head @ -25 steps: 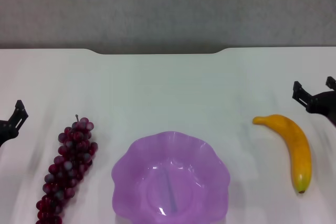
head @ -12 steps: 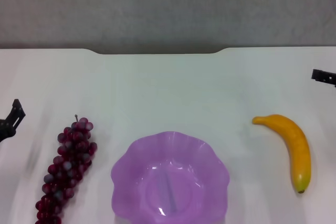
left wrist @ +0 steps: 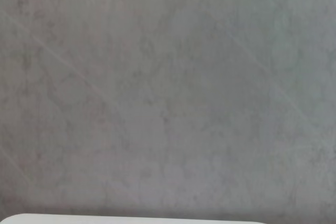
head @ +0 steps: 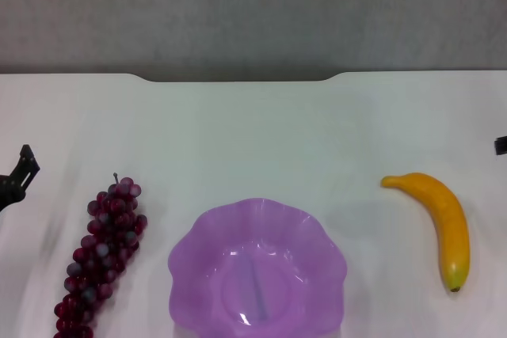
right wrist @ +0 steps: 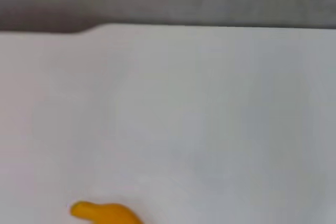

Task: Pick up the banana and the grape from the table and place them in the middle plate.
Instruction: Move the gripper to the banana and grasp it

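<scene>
The yellow-orange banana lies on the white table at the right; its stem end shows in the right wrist view. The dark red-purple grape bunch lies at the left. The light purple scalloped middle plate stands empty between them at the front. My left gripper shows only as a dark tip at the left edge, apart from the grapes. My right gripper is only a sliver at the right edge, above the banana.
The table's far edge has a shallow dark notch, also in the right wrist view. A grey wall stands behind; the left wrist view shows mostly that wall.
My right gripper has drawn back to the right and almost left the head view. My left gripper has shifted slightly toward the left edge. Banana, grapes and plate have not moved.
</scene>
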Controlling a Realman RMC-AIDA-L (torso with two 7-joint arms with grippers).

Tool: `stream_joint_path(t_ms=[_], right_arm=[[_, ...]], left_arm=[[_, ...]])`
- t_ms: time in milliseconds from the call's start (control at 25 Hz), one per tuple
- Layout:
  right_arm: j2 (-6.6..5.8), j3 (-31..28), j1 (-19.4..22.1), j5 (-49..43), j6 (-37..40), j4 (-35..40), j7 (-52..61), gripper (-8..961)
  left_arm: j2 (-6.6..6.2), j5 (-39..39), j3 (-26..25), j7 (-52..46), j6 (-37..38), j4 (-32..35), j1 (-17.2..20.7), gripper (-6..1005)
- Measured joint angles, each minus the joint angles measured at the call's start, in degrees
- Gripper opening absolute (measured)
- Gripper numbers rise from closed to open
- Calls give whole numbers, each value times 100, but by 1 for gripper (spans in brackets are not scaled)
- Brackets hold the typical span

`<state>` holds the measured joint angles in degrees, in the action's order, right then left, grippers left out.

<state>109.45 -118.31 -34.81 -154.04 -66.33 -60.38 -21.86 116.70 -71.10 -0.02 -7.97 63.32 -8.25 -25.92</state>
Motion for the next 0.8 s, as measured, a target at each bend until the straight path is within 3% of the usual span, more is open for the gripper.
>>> stream_joint_path(t_ms=[200, 280, 400, 520, 800], right_arm=[[13, -60, -308, -172, -35, 197, -110, 877], [109, -54, -337, -139, 184, 388, -228, 877], [370, -27, -461, -110, 594, 847, -506, 877], [514, 142, -566, -23, 846, 1272, -638, 877], [517, 693, -764, 330, 1220, 2052, -635, 877]], left_arm=[[7, 1, 1, -2, 2, -2, -37, 918], [10, 1, 2, -2, 2, -10, -61, 918], [12, 9, 2, -3, 4, -19, -79, 918], [11, 16, -3, -3, 5, -19, -85, 918], [13, 18, -7, -4, 5, -20, -104, 918]])
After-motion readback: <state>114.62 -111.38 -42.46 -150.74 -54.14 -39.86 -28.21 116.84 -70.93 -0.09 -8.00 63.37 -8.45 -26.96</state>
